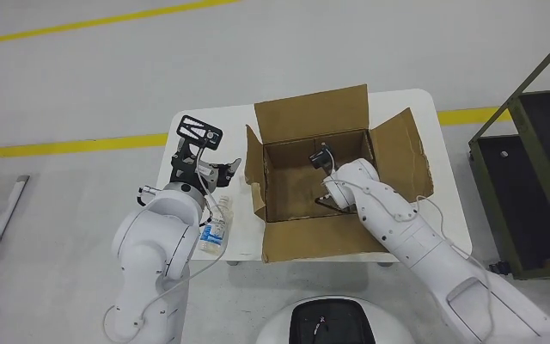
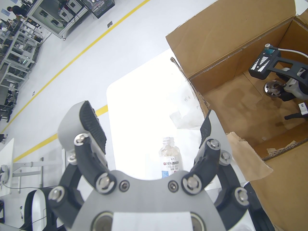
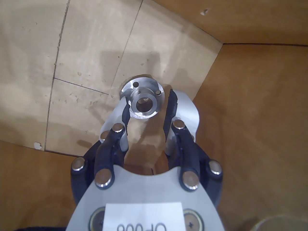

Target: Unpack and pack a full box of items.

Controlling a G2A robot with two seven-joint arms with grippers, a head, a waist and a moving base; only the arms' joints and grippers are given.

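**Steel flange bracketed at the bottom of the box**

Steel, machined and bright: the flange point(image 3: 144, 100) sits low in the box point(image 3: 252, 97), near one corner, with its raised hub and bore facing up the right arm. We judge it dense for its size, rigid and slick, so it should take a firm squeeze without harm but could slide out of a loose one. The hub looks like the best place to grip, with the wide disc below as a stop.

The right gripper point(image 3: 148, 100) is spread to either side of the hub. One pad sits against the disc's edge, and a gap shows at the other, so nothing is pinched.

The left gripper point(image 2: 148, 114) hangs wide apart and empty above the table point(image 2: 134, 102), with a clear bottle point(image 2: 169, 155) lying below it.

The right wrist view gives us the bore, the bolt holes and that finger gap. The left wrist view adds the flange's side profile and the box's torn flap. The top view adds the layout: the box stands with its flaps open, and the bottle lies outside it on the left arm's side.
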